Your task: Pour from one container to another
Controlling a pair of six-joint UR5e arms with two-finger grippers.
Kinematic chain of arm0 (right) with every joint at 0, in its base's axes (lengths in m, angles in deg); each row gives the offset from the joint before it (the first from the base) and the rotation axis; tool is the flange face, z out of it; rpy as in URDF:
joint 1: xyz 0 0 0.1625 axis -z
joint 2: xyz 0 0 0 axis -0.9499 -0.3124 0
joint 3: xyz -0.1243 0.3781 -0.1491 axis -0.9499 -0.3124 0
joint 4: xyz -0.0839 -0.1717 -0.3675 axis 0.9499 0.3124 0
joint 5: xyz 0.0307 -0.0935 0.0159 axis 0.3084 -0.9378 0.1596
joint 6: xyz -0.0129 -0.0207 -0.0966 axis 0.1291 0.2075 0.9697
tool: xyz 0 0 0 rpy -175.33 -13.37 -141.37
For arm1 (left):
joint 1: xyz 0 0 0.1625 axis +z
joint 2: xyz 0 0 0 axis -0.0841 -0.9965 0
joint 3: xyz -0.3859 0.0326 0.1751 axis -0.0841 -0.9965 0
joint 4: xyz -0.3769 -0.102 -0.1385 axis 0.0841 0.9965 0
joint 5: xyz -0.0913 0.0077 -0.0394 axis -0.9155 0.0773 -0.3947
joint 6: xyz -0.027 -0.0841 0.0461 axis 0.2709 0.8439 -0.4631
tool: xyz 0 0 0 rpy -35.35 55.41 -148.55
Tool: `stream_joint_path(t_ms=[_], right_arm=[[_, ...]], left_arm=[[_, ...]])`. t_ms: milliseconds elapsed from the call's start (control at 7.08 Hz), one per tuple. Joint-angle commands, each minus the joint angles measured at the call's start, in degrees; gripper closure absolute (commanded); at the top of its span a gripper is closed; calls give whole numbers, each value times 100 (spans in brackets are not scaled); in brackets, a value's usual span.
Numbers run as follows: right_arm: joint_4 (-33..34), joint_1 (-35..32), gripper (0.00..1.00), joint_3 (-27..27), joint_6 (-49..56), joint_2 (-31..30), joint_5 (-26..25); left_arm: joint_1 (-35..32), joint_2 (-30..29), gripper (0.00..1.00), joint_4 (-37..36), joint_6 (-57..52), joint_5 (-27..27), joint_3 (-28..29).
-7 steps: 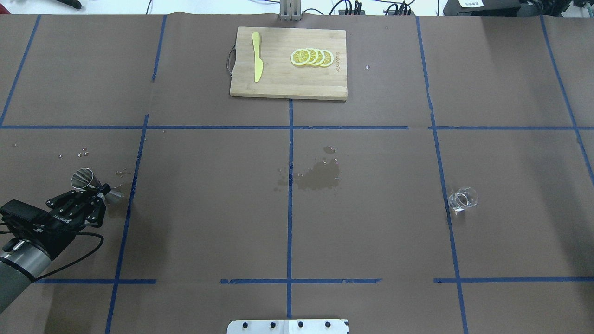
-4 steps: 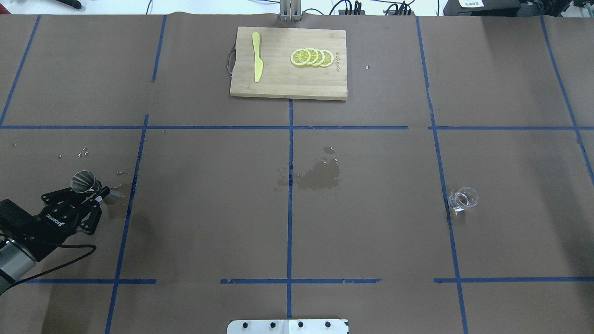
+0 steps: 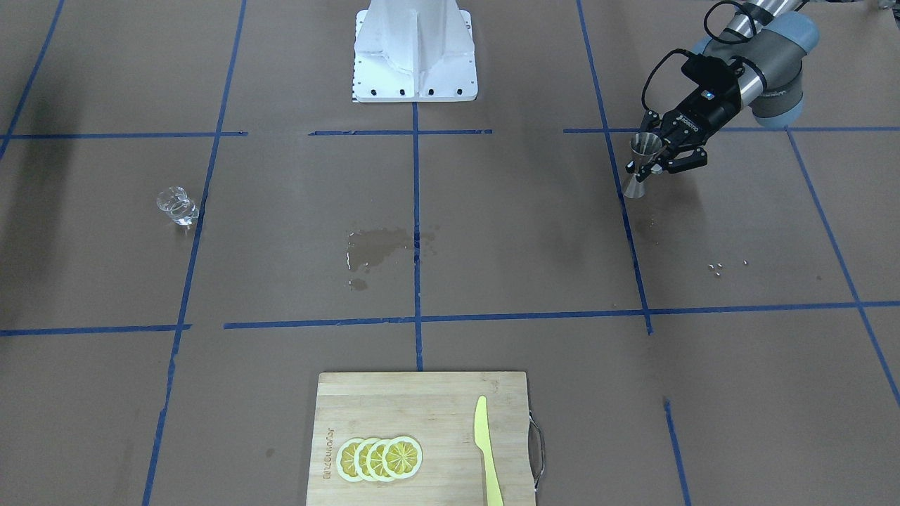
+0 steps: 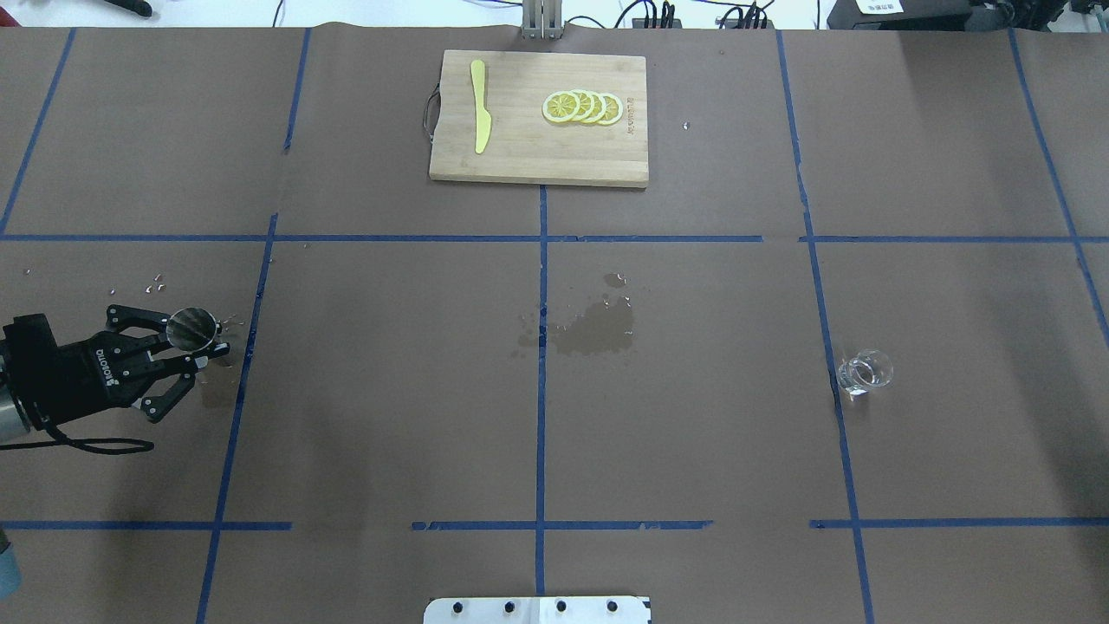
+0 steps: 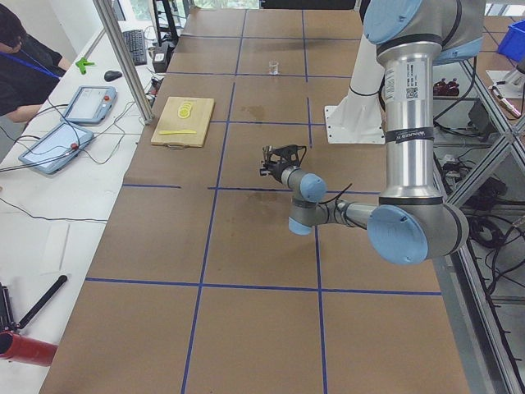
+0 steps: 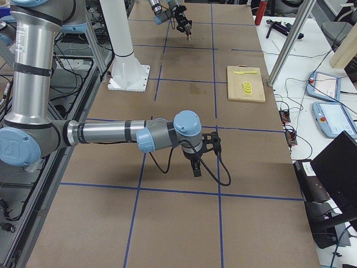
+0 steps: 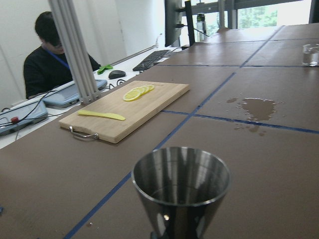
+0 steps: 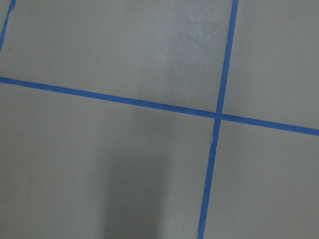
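We log small clear glass beaker (image 4: 865,373) on brown paper-covered table (image 4: 693,433), robot's right side, just beside blue tape line. Silver-grey hourglass metal jigger (image 4: 192,329) well apart on left side, upright, open cone up, waist clamped by left gripper (image 4: 201,343). We see right gripper (image 6: 196,167) only from side; cannot tell how jaws stand. Wet patch (image 4: 598,329) mid-table. Bamboo cutting board (image 4: 528,147) at far edge carries lemon slices (image 4: 582,107), yellow knife (image 4: 479,106).

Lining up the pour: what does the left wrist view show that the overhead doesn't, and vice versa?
Only left wrist: a seated person off to the side. Only overhead: the left gripper closed on the jigger. Both: a look into the open cup of the jigger, glass beaker, cutting board with lemon slices, wet patch.
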Motion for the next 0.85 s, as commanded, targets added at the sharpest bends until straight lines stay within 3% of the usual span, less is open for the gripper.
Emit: stream_joint_path(t_ms=[0, 283, 706], right_arm=[[6, 56, 0, -6, -10, 136, 0], [6, 82, 0, -6, -27, 207, 0], [6, 162, 0, 12, -54, 242, 9]], left_arm=[[-469, -1143, 100, -1114, -67, -1253, 16], [-461, -2513, 100, -2118, -24, -1264, 513], [-189, -3528, 100, -2296, -15, -1246, 1254]])
